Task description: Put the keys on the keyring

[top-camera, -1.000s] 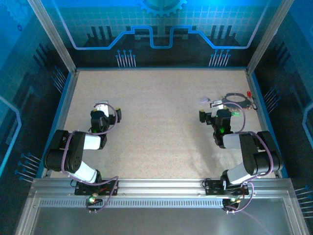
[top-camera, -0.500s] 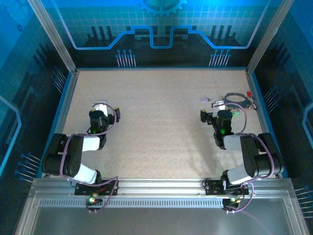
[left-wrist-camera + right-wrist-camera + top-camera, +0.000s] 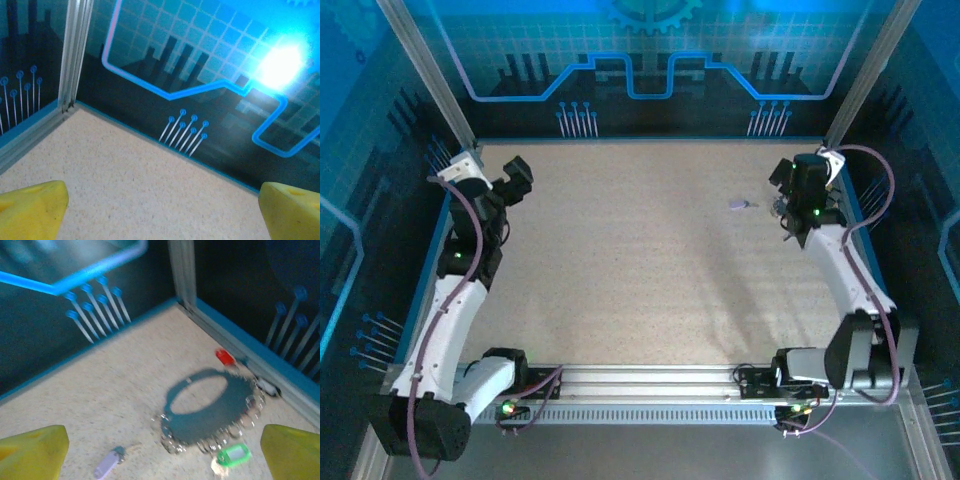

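Right, overhead first: both arms are stretched long toward the far corners. The left claw [image 3: 515, 173] hangs by the far-left post, well apart from anything, most likely parked out of the way. The right claw [image 3: 798, 185] hovers over the far-right patch of the table [image 3: 640, 280], where the work lies. A lilac tag [image 3: 738, 204] sits just to its left.

Over to the left wrist: yellow fingers [image 3: 30, 207] spread wide, released, nothing between them. Beyond is bare speckled beige tabletop, running to a dark wall with glowing blue circuit lines and an aluminium post [image 3: 75, 55].

And the right wrist, a blurred picture: yellow fingers [image 3: 292, 452] just as wide apart and empty, looking down on the keyring [image 3: 212, 415] lying flat near the right wall. It reads as a survey pose before a pick. A red key [image 3: 225, 357] lies just beyond the hoop and a green key [image 3: 233, 455] sits at its near edge. Small silvery loops crowd that near rim, and whether any key is threaded cannot be told. With nothing grasped, the threading looks not yet begun.
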Controlling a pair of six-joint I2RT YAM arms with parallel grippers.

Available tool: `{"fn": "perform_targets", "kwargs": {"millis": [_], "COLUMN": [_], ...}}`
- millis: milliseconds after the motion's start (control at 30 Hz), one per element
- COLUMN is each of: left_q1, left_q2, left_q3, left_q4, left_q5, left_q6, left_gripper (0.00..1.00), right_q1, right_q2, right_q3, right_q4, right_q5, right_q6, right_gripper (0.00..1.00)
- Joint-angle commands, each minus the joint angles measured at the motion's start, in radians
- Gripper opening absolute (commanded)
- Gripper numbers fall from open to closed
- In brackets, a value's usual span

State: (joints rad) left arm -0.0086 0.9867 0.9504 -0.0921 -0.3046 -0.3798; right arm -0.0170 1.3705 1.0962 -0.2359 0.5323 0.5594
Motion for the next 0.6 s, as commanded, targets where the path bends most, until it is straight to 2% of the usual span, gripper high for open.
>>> {"fn": "perform_targets", "kwargs": {"millis": [0, 67, 233, 300, 567], "left_q1": [0.010, 0.010, 0.012, 0.011, 0.011], "left_q2": [0.091, 0.133, 0.234, 0.246, 0.221], "left_q3": [0.062, 0.063, 0.111, 0.115, 0.058], "left_q4": [-0.267, -0.302, -0.360, -0.373, -0.312], "left_q5": [0.091, 0.073, 0.225, 0.211, 0.204], "left_q6": [0.014, -0.006, 0.032, 0.025, 0.013], "left_gripper": [0.99, 0.99, 0.99, 0.99, 0.99], "right_q1": [-0.058, -0.087, -0.153, -0.169, -0.202], "right_q2": [0.167, 0.254, 0.402, 0.427, 0.530], "right_q3": [0.069, 0.142, 0.244, 0.250, 0.336], "right_q4": [-0.306, -0.340, -0.354, -0.348, -0.378], "right_q5": [-0.111, -0.180, -0.392, -0.430, -0.547], "right_q6": [0.128, 0.106, -0.020, -0.051, -0.170], "right_gripper": [1.00, 0.98, 0.70, 0.62, 0.48]}}
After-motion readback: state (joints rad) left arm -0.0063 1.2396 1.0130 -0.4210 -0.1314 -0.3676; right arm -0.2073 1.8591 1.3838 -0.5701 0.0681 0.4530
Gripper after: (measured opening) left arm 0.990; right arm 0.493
